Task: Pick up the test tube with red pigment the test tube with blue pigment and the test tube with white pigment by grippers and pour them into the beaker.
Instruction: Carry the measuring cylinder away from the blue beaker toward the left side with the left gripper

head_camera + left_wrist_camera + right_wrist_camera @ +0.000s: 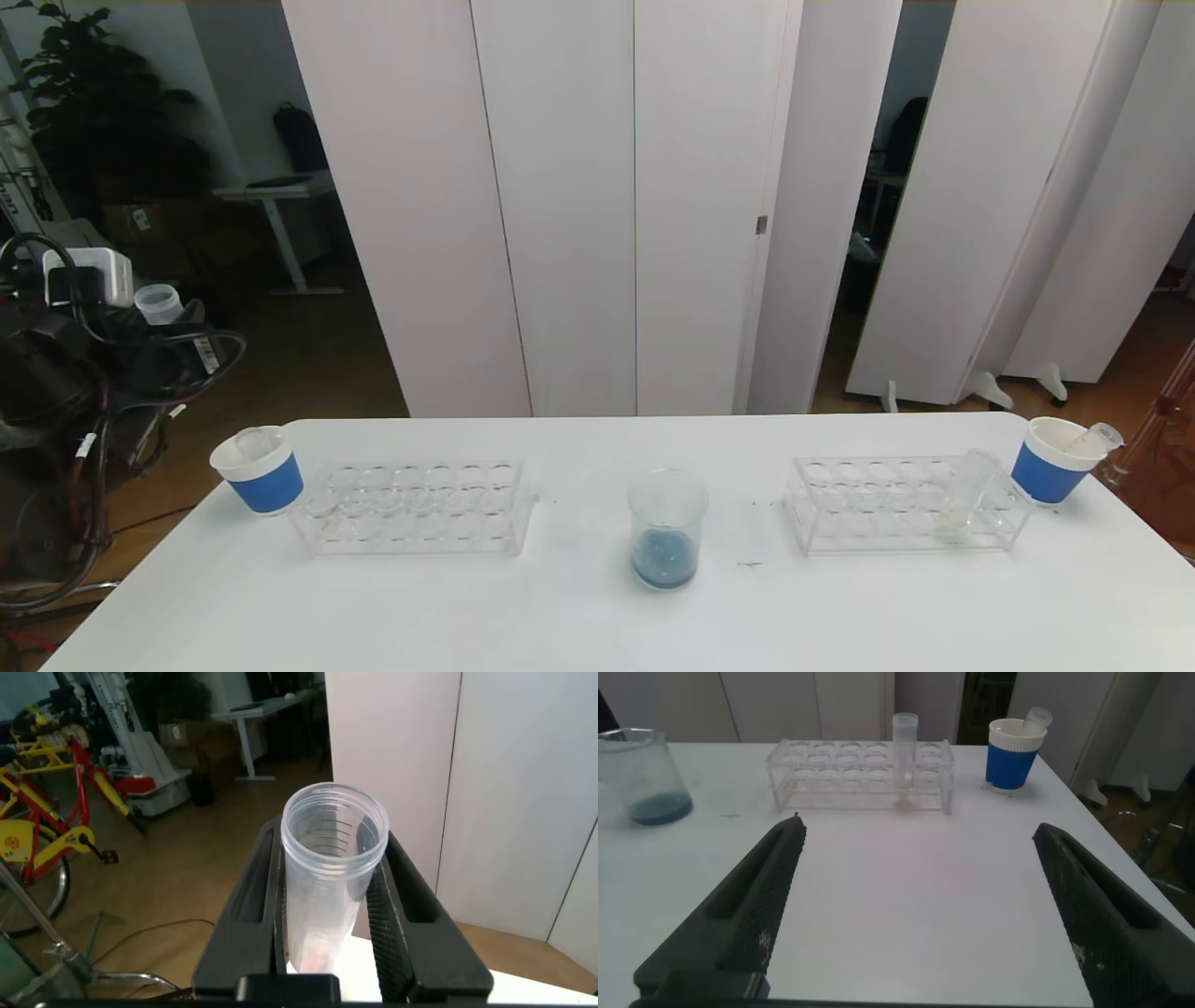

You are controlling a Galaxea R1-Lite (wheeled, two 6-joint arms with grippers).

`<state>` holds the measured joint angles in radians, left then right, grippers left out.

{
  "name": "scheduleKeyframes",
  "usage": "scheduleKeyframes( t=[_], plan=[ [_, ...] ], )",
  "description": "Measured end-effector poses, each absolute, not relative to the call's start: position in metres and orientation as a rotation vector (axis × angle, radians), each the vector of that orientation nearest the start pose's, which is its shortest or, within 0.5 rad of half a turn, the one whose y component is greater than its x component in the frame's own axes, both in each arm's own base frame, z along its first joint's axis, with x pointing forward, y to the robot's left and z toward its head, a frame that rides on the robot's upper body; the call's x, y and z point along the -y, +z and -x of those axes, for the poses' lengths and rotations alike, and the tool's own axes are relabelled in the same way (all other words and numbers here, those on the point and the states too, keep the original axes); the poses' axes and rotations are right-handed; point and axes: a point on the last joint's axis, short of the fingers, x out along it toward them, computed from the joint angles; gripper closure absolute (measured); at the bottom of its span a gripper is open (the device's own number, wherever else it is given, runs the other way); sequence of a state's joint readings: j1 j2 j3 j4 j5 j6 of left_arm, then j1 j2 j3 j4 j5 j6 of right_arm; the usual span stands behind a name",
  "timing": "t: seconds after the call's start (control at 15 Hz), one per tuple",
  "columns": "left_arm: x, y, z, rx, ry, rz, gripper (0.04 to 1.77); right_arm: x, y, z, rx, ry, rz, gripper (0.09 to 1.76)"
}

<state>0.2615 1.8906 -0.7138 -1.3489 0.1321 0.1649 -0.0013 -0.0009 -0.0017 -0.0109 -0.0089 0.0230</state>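
My left gripper (332, 835) is held off the table's left side, shut on an upright clear test tube (327, 887) with a reddish trace at its bottom; its rim (157, 303) shows in the head view. The beaker (665, 532) stands mid-table with blue pigment at its bottom. The test tube with white pigment (966, 499) leans in the right rack (901, 509) and also shows from the right wrist (905, 756). My right gripper (917, 826) hovers open over bare table, short of that rack. The test tube with blue pigment is out of view.
An empty clear rack (415, 509) stands left of the beaker, with a blue-banded white cup (260, 467) at its left end. A second such cup (1060, 457) at the far right holds an empty tube (1100, 436). White partitions stand behind the table.
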Motion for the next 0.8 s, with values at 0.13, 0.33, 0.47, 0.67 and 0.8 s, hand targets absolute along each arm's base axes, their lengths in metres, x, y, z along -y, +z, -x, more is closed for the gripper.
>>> scheduleKeyframes(
  t=[0.13,0.33,0.47,0.67,0.8],
  plan=[
    [-0.097,0.157,-0.323,0.107,0.419,-0.165,1.23,0.0,0.077,0.023,0.013,-0.01,-0.023,0.1],
    [-0.106,0.135,-0.325,0.057,0.399,-0.152,1.23,0.0,0.077,0.023,0.013,-0.01,-0.023,0.1],
    [-0.111,0.122,-0.326,0.047,0.38,-0.112,1.23,0.0,0.077,0.023,0.013,-0.011,-0.023,0.1],
    [-0.119,0.104,-0.326,-0.002,0.383,-0.074,1.23,0.0,0.077,0.023,0.013,-0.011,-0.023,0.1],
    [-0.124,0.096,-0.325,-0.019,0.367,-0.04,1.23,0.0,0.077,0.023,0.013,-0.011,-0.023,0.1]
  ],
)
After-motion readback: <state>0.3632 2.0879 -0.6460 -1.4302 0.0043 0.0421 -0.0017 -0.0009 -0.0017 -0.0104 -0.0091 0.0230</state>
